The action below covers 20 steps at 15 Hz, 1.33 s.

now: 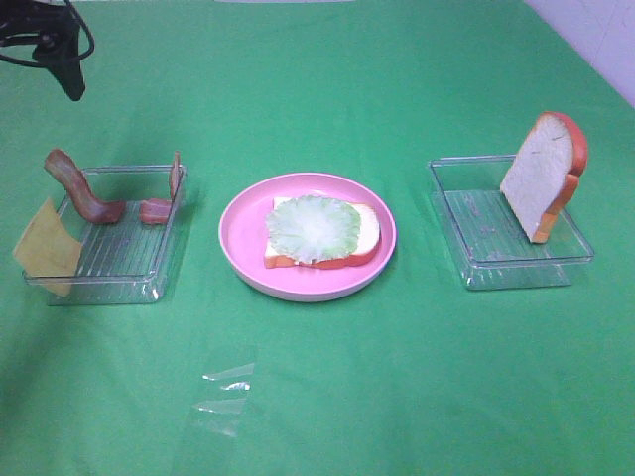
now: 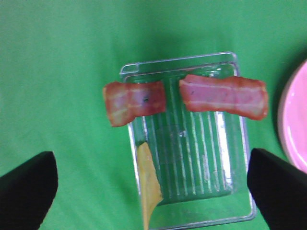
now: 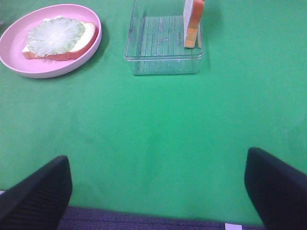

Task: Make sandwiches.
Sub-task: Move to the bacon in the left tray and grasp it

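Note:
A bread slice (image 1: pixel 369 234) topped with pale green lettuce (image 1: pixel 314 228) lies on the round pink plate (image 1: pixel 238 238). The second bread slice (image 1: pixel 541 174) stands on edge, leaning in the right clear tray (image 1: pixel 496 253). In the left clear tray (image 1: pixel 129 268), two bacon strips (image 1: pixel 79 188) (image 1: pixel 161 206) lean on the walls, and a yellow cheese slice (image 1: pixel 45 248) leans at its near-left corner. My left gripper (image 2: pixel 153 196) hovers open above that tray, over the bacon (image 2: pixel 134 101) (image 2: pixel 223 96) and cheese (image 2: pixel 149 187). My right gripper (image 3: pixel 158 191) is open and empty over bare cloth, well short of the plate (image 3: pixel 14 57) and the bread (image 3: pixel 193 21).
A green cloth covers the table. A scrap of clear plastic film (image 1: pixel 223 397) lies near the front, left of centre. The left arm's black body (image 1: pixel 60 45) shows at the far left corner. The table's white edge runs along the far right.

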{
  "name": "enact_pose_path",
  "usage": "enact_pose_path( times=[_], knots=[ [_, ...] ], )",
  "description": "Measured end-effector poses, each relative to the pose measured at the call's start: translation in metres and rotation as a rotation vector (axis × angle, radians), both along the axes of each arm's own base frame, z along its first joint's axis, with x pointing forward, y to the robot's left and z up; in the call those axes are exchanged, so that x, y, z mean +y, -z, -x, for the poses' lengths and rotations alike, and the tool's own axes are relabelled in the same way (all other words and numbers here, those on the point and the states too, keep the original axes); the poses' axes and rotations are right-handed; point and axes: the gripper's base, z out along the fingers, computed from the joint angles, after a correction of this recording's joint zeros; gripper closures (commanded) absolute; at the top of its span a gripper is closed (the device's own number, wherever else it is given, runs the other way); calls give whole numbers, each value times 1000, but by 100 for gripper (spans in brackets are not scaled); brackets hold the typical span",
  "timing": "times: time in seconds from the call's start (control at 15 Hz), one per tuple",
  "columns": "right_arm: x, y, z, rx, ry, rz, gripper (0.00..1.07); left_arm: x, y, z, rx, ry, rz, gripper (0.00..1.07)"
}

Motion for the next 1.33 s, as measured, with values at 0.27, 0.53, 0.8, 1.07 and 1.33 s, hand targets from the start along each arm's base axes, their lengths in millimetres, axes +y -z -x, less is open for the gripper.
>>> enact_pose_path(
  times=[0.27,0.53,0.8,1.07,1.33],
  knots=[
    [0,0,0,0,0,0,14,19,53,-18,113,-8,-10,6],
    [0,0,0,0,0,0,14,16,82,-39,130,-7,14,8],
    [0,0,0,0,0,0,14,15,109,-47,173,-4,28,9],
    [0,0,0,0,0,0,14,14,116,-49,182,3,34,27],
    [0,0,0,0,0,0,14,14,117,-49,183,5,33,60]
  ],
)
